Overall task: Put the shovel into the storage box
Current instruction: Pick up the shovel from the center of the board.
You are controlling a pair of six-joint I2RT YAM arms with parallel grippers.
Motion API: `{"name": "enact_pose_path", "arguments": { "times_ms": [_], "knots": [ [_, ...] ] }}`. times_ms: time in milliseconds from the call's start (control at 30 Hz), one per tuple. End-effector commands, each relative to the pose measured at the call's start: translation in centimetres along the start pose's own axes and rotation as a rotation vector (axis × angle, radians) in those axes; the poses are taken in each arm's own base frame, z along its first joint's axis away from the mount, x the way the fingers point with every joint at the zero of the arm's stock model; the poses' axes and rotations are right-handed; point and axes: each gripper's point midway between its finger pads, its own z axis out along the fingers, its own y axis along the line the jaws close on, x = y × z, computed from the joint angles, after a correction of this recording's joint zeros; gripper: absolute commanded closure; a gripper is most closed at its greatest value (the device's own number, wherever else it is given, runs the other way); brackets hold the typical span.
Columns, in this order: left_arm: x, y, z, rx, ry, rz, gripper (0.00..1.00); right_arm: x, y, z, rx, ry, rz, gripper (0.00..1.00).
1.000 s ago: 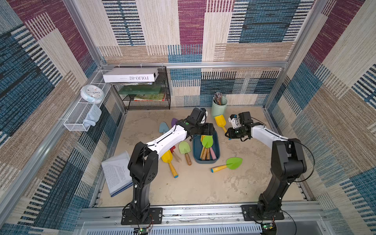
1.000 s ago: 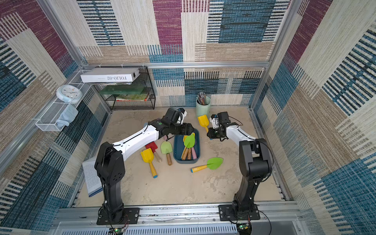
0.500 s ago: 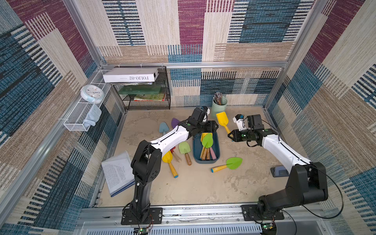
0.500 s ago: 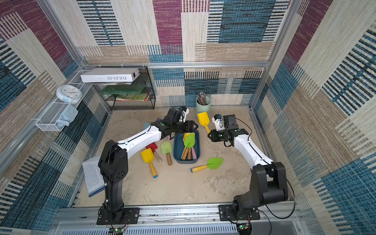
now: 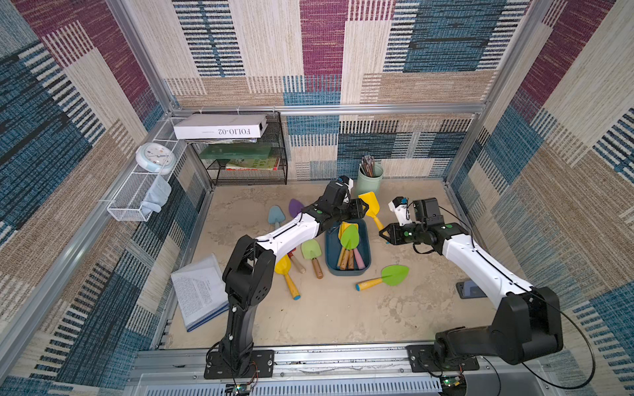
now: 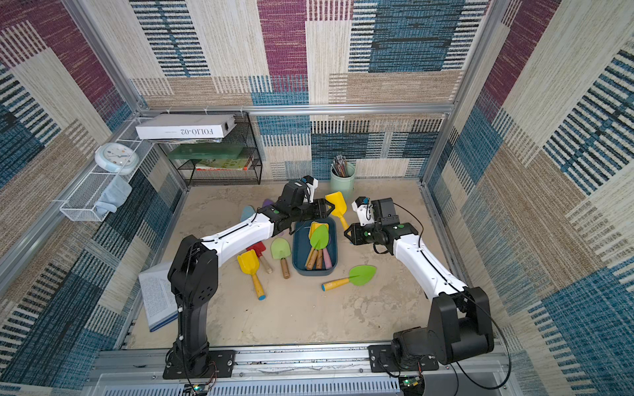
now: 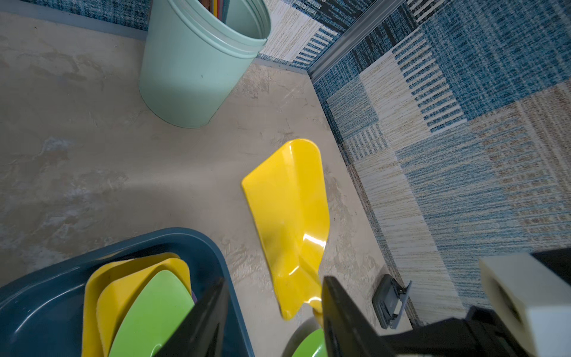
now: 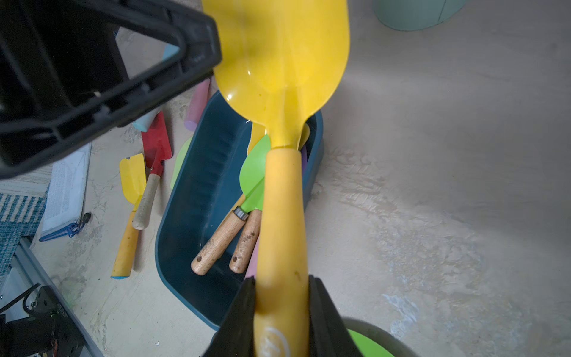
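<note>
The yellow shovel [image 5: 370, 204] [image 8: 281, 61] hangs slanted above the far right corner of the storage box [image 5: 331, 255], a dark teal tub. My right gripper [image 5: 382, 233] [image 8: 281, 281] is shut on its yellow handle. In the box lie a green shovel [image 5: 350, 236] and two others with wooden handles. My left gripper [image 5: 364, 207] [image 7: 273, 282] is open at the far end of the box. Its fingertips reach the neck of the yellow shovel [image 7: 290, 216], which lies close to one finger. Whether they touch is unclear.
Several shovels lie left of the box: light green [image 5: 311, 249], yellow [image 5: 284, 265], blue [image 5: 275, 214], purple [image 5: 295, 206]. A green shovel [image 5: 394, 275] lies to its near right. A mint cup [image 5: 368, 178] stands behind. An open book [image 5: 199, 291] lies near left.
My left gripper has reached farther toward the yellow shovel and its jaws have narrowed. The right arm's elbow has swung out to the right while it keeps hold of the shovel.
</note>
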Motion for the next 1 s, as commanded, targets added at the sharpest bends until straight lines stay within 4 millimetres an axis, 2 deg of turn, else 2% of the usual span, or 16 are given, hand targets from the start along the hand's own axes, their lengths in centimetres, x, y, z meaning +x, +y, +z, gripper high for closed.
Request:
{"name": "enact_pose_path", "arguments": {
  "times_ms": [0,233,567,867,967],
  "knots": [
    [-0.5,0.1,0.1,-0.010,-0.024,-0.011,0.56,-1.3,0.2,0.0,0.015,-0.045,0.008,1.00],
    [-0.3,0.5,0.4,-0.031,-0.014,-0.016,0.71,-1.7,0.8,0.3,0.014,-0.055,0.011,1.00],
    [-0.2,0.7,0.9,-0.041,-0.016,-0.027,0.77,-1.8,1.5,0.3,0.003,-0.060,0.010,1.00],
    [-0.2,1.0,1.1,-0.051,-0.027,-0.038,1.00,-1.6,2.3,0.3,-0.016,-0.059,0.009,1.00],
    [-0.2,0.9,1.2,-0.050,-0.030,-0.040,1.00,-1.6,2.4,0.3,-0.019,-0.060,0.010,1.00]
  ]
}}
